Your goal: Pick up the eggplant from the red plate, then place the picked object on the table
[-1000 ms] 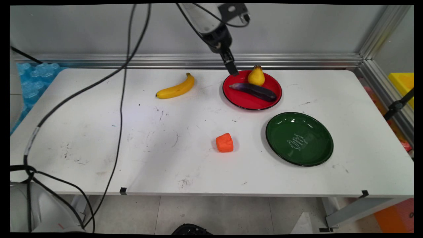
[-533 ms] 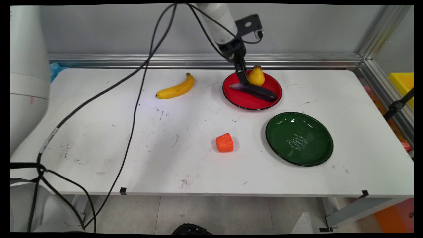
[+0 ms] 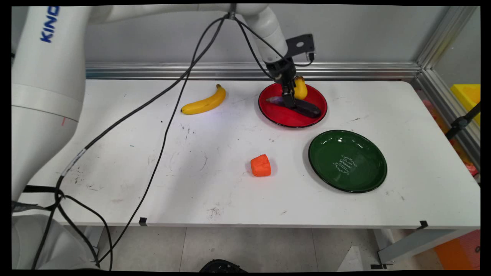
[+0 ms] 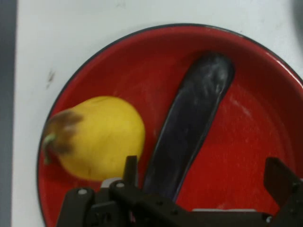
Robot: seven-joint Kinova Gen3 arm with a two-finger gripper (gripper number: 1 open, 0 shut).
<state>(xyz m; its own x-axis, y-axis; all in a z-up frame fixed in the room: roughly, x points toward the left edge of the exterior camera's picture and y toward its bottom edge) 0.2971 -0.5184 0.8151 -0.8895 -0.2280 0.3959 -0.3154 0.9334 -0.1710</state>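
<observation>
- Straddling the eggplant (image 4: 194,118), the gripper (image 4: 203,170) has its fingers spread wide and holds nothing. One finger is on the pear's side of the eggplant and the other is over bare red plate (image 4: 246,142).
- Risk, as I judge it: the finger (image 4: 130,165) by the pear (image 4: 99,137) sits in the narrow gap between the two fruits. Any drift that way could nudge the pear and roll it toward the rim.
- A second risk is that the eggplant is smooth, rounded and lies at a slant between the fingers. A squeeze off its middle could twist it or let it slip out.
- Pressing too low could push on the shallow plate and tip or slide it.
- In the main view the gripper (image 3: 289,102) is low over the red plate (image 3: 284,117), across the eggplant (image 3: 308,109). The pear (image 3: 300,88) is just behind it.
- Farther off on the table (image 3: 115,153), all well apart from the gripper, are the banana (image 3: 204,102), the green plate (image 3: 383,165) and the orange cube (image 3: 261,165).
</observation>
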